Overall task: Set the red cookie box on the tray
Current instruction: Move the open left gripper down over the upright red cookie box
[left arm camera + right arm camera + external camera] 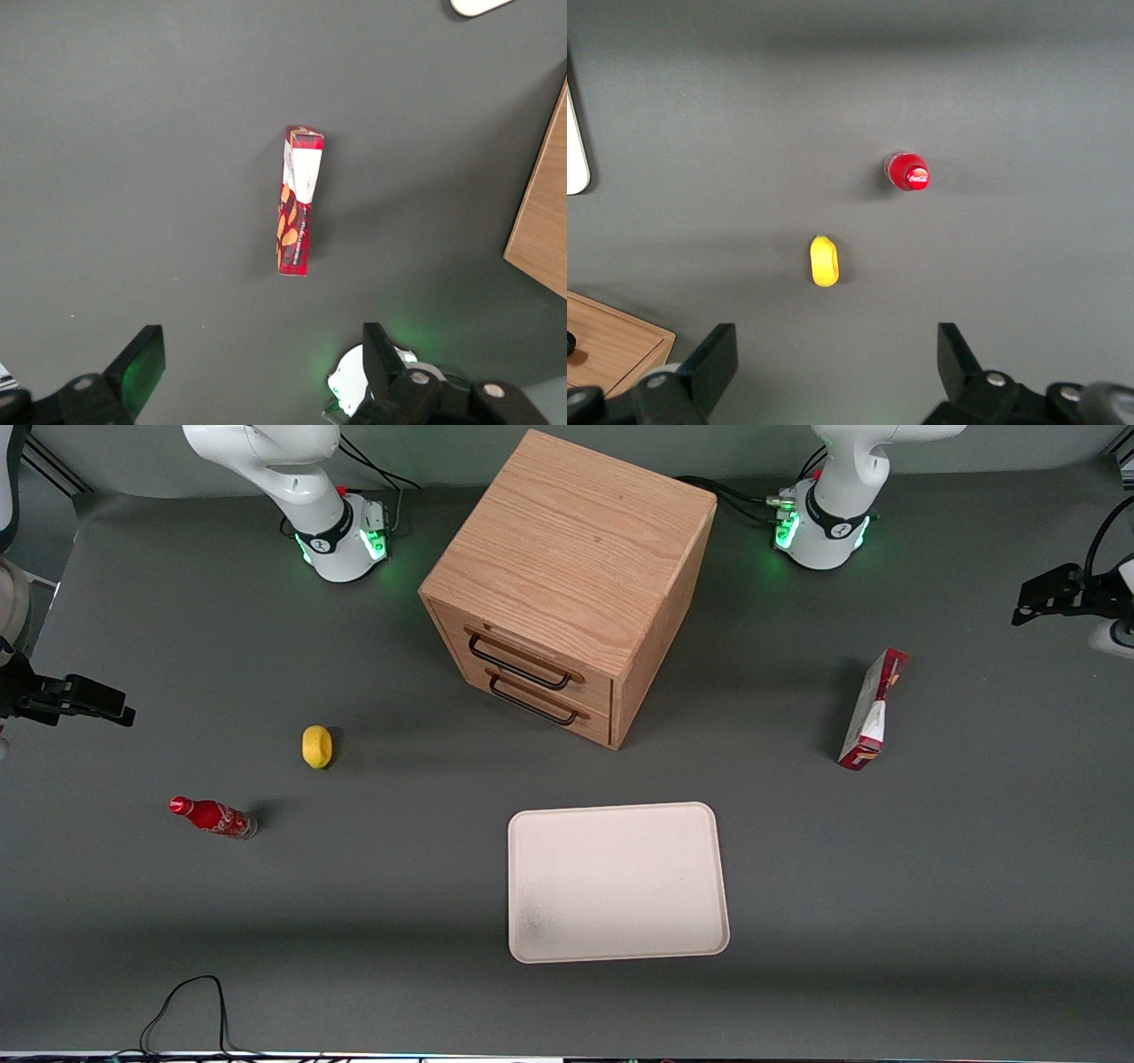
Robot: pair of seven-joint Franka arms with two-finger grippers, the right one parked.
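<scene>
The red cookie box (873,708) stands on a long thin edge on the grey table, toward the working arm's end, beside the wooden cabinet. In the left wrist view the red cookie box (299,199) shows its red, white and orange narrow face. The cream-white tray (617,881) lies flat, nearer the front camera than the cabinet, with nothing on it; only its rim corner (478,5) shows in the left wrist view. My gripper (1032,602) hangs high over the table's working-arm end, well apart from the box. Seen from the wrist, the gripper (263,354) is open with nothing between its fingers.
A wooden two-drawer cabinet (567,584) stands mid-table, its edge (540,212) near the box. A yellow lemon (317,746) and a small red cola bottle (213,816) lie toward the parked arm's end. A black cable (186,1001) loops at the front edge.
</scene>
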